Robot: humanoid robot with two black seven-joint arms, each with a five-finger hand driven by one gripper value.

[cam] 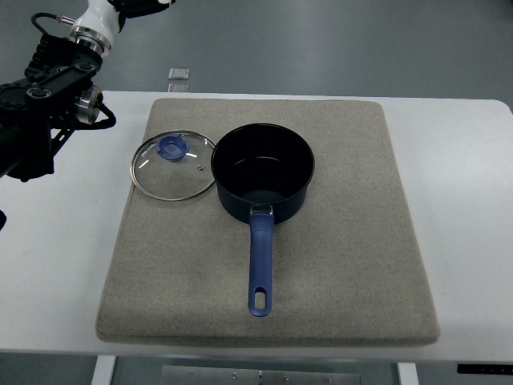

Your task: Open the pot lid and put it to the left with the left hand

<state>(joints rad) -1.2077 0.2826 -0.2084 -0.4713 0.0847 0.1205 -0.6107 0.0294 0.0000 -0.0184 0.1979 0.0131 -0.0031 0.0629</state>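
A dark blue pot [263,171] stands uncovered in the middle of the grey mat [345,265], its blue handle [260,269] pointing toward me. The glass lid [172,165] with a blue knob [172,147] lies flat on the mat just left of the pot, its rim touching the pot's side. My left hand [32,148], black, is raised past the table's far edge at the upper left, apart from the lid, fingers relaxed and holding nothing. The right arm is out of view.
The mat lies on a white table [461,200]. A small clear square object [179,73] sits at the table's far edge. The left arm's wrist and cable [80,48] reach in from the upper left corner.
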